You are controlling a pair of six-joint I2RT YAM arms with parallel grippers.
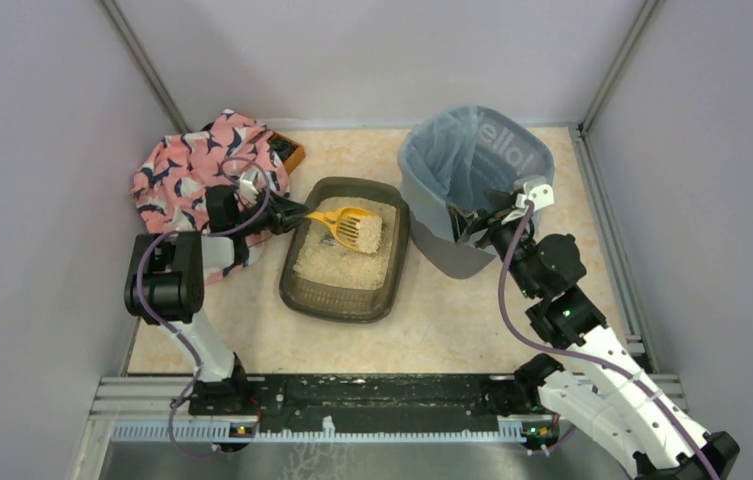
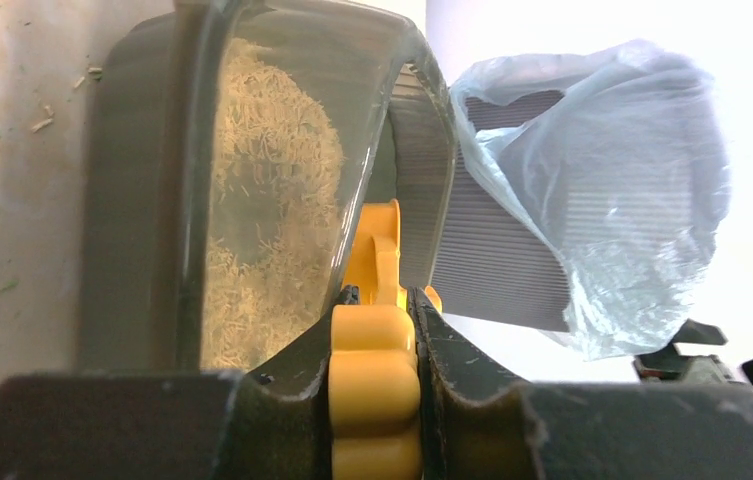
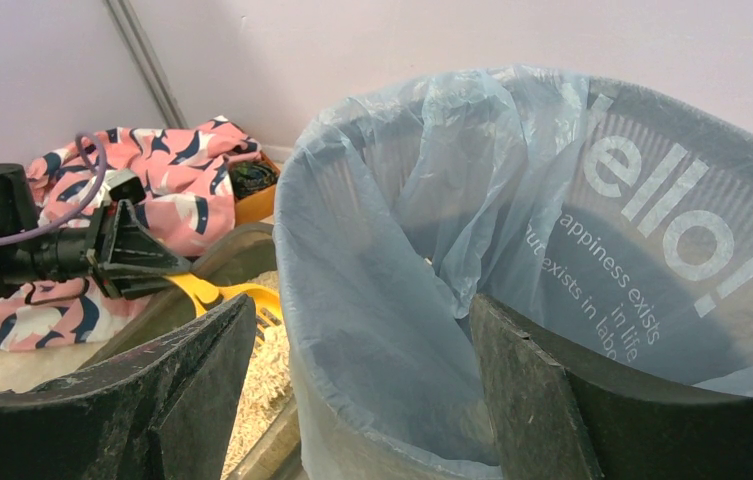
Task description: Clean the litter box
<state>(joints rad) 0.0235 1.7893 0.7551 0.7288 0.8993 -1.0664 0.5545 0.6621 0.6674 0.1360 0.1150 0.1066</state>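
Observation:
The litter box [image 1: 342, 305] is a low dark translucent tray with pale beige litter, in the middle of the floor. In the left wrist view its wall [image 2: 132, 200] stands close on the left. My left gripper [image 1: 297, 213] is at the box's far left rim, shut on the handle of a yellow slotted scoop [image 1: 347, 225]. The scoop's head sits over the litter with some litter on it. Both pads press the handle [image 2: 377, 360]. My right gripper [image 3: 362, 305] is open astride the near rim of the grey bin [image 3: 652, 400], one finger outside and one inside.
The bin [image 1: 432, 170], lined with a blue bag, stands right of the box at the back. A pink patterned cloth [image 1: 192, 165] lies at the back left beside an orange box [image 1: 292, 155]. Grey walls close in both sides and the back.

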